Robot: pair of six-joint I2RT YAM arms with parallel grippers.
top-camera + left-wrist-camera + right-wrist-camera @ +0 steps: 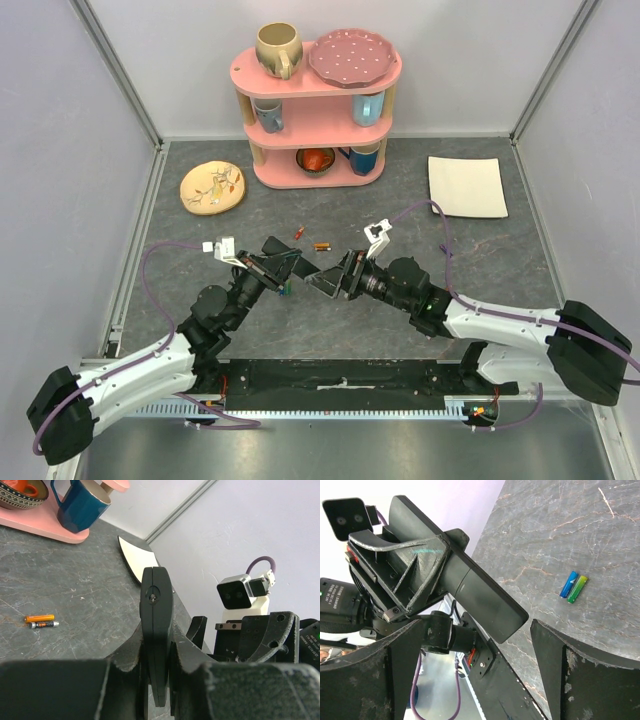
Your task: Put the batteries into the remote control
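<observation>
The left gripper (156, 680) has its jaws clamped on the remote control (470, 587) and holds it up over the middle of the worktop (500, 270). The left wrist view sees it edge-on, so its battery slot cannot be seen. The right gripper (477, 630) has its jaws wide apart, one on each side of the remote's free end. An orange battery (40, 617) and a grey battery (43, 624) lie side by side past the middle, toward the far edge. A blue battery (568, 584) and a green battery (578, 589) lie touching. From above, the arms nearly hide them.

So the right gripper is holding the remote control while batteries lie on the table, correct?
Not quite: the left gripper holds the remote control, as the left wrist view shows; the right gripper is open. Batteries do lie on the table.
</observation>
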